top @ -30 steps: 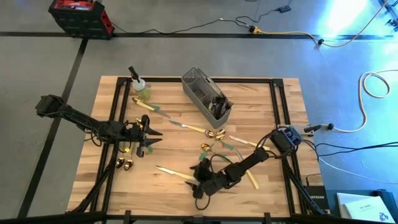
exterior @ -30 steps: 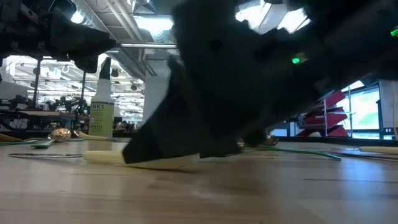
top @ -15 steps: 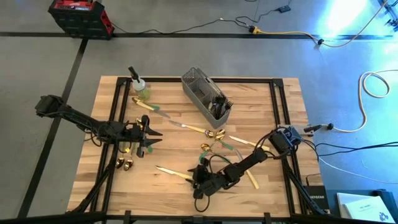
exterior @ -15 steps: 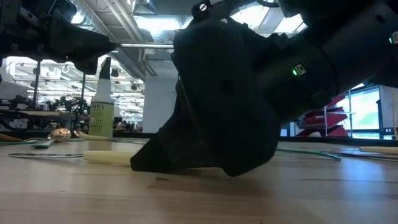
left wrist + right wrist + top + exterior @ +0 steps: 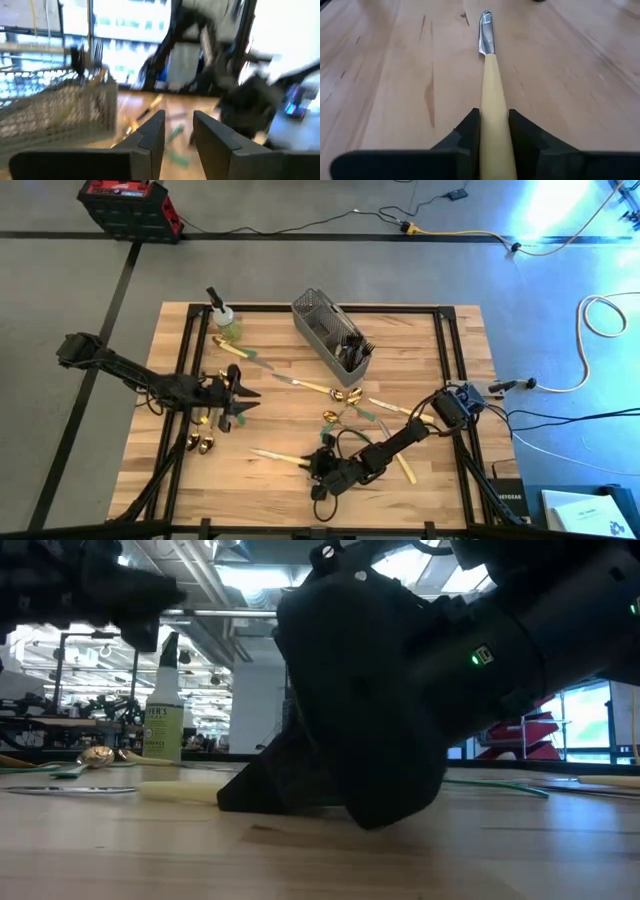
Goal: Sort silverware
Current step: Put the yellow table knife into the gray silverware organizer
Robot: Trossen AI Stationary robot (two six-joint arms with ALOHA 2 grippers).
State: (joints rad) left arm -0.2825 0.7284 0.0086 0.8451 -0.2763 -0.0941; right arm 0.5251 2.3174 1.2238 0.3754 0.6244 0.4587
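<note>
The right pincer [image 5: 493, 131] clamps the cream-handled knife [image 5: 490, 75] flat on the counter [image 5: 380, 75], ready for lifting; the left pincer [image 5: 178, 131] waits slightly apart.

from the low camera i lose the rear of the cream-handled knife's handle behind the right gripper [image 5: 285, 802], and the left wrist feed blurs the caddy [image 5: 55, 110] contents.

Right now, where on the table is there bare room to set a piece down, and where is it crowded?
Bare wood lies between the wire caddy and the table's right edge, and left of the cream-handled knife held by the right gripper. The middle, below the caddy, is crowded with silverware.
</note>
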